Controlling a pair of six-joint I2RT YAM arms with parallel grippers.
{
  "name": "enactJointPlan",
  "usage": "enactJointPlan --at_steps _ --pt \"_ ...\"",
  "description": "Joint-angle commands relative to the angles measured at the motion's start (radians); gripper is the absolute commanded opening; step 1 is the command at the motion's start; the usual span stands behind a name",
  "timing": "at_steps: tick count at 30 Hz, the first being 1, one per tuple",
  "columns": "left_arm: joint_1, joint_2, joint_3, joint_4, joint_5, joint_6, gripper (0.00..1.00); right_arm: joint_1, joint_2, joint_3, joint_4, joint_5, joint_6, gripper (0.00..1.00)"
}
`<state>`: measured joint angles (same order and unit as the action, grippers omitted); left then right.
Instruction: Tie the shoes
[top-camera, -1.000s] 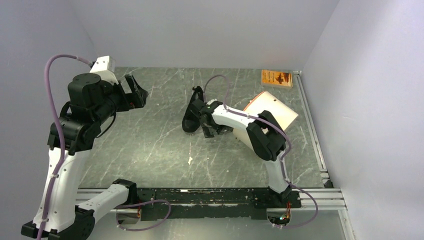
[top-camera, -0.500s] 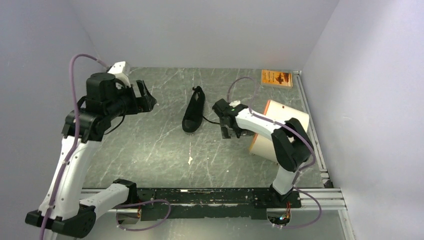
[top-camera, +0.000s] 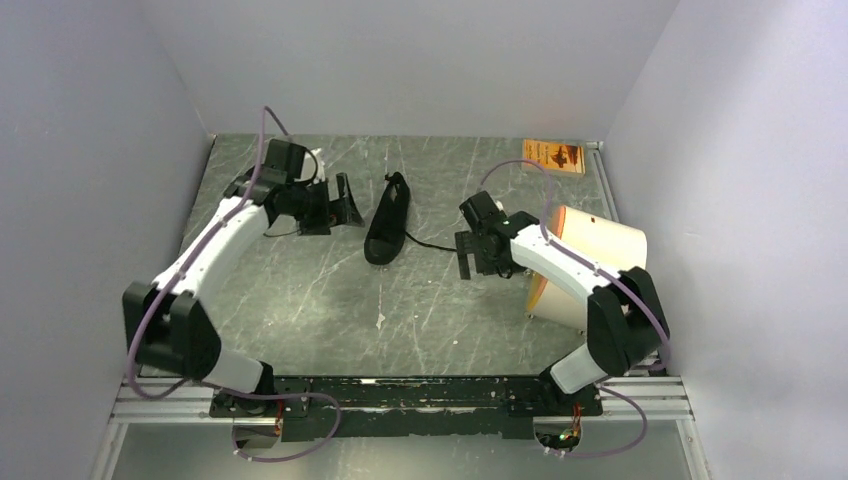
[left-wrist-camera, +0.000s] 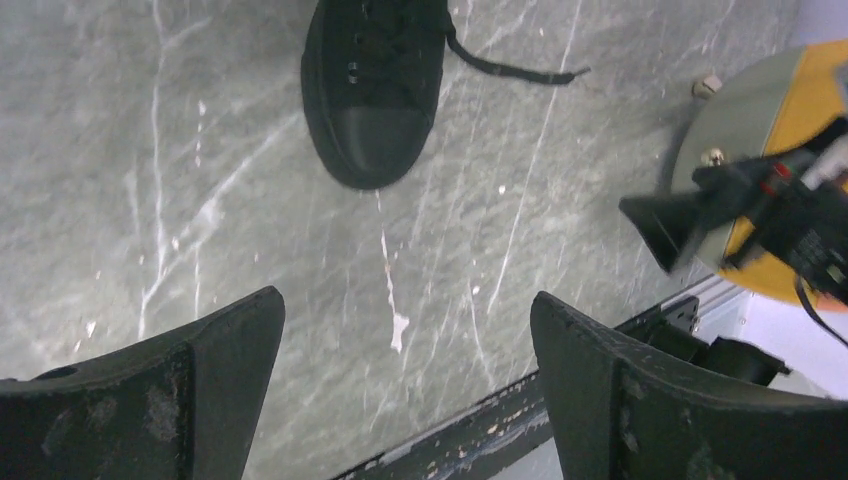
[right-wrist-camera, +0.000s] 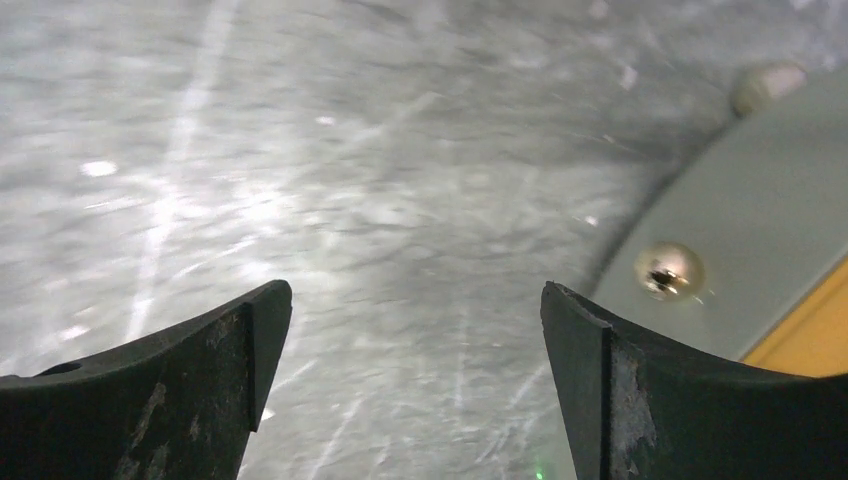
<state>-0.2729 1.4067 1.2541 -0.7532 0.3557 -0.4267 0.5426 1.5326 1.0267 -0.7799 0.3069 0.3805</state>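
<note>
Near edge: a metal rail (top-camera: 400, 392) carries both arm bases. Beyond it, the table (top-camera: 300, 300) is grey-green with pale veins and scuffs. Plain pale walls (top-camera: 420, 60) close it in on the left, far and right sides.

Next out, the right pincer (top-camera: 481, 266) hangs low over the table, its jaws spread and holding nothing. Just to its right a cream-and-orange cylinder (top-camera: 590, 260) lies on its side.

The shoe (top-camera: 386, 222) sits sole down at mid-table, between the two pincers. Its long axis runs near-to-far, leaning slightly right at the far end. The toe points to the near edge, the heel to the far wall. One lace (top-camera: 430, 244) trails rightward from it across the table.

The left pincer (top-camera: 347, 205) is just left of the shoe and apart from it, jaws spread, empty.

Far right corner: a small orange box (top-camera: 553, 156) lies flat.

View notes: the top view cannot settle where the lace ends. In the left wrist view we see the rounded toe cap, the eyelets, and the lace tip lying free on the table, short of the right pincer. The right wrist view is blurred. It gives only table, its own spread fingers (right-wrist-camera: 200, 350), and the cylinder's grey end face with a screw (right-wrist-camera: 670, 270).
</note>
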Motion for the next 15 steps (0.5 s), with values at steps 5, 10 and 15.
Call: enactJointPlan --at_steps 5,10,15 --pt "-0.037 0.384 0.248 0.224 0.009 -0.019 0.91 0.011 -0.078 0.170 0.046 -0.353 -0.045 1.00" --pt "-0.062 0.686 0.541 0.198 -0.035 0.002 0.78 0.012 -0.054 0.209 0.021 -0.395 -0.053 1.00" --pt "-0.083 0.884 0.741 0.182 -0.108 0.018 0.72 0.011 -0.039 0.202 0.026 -0.384 -0.075 1.00"
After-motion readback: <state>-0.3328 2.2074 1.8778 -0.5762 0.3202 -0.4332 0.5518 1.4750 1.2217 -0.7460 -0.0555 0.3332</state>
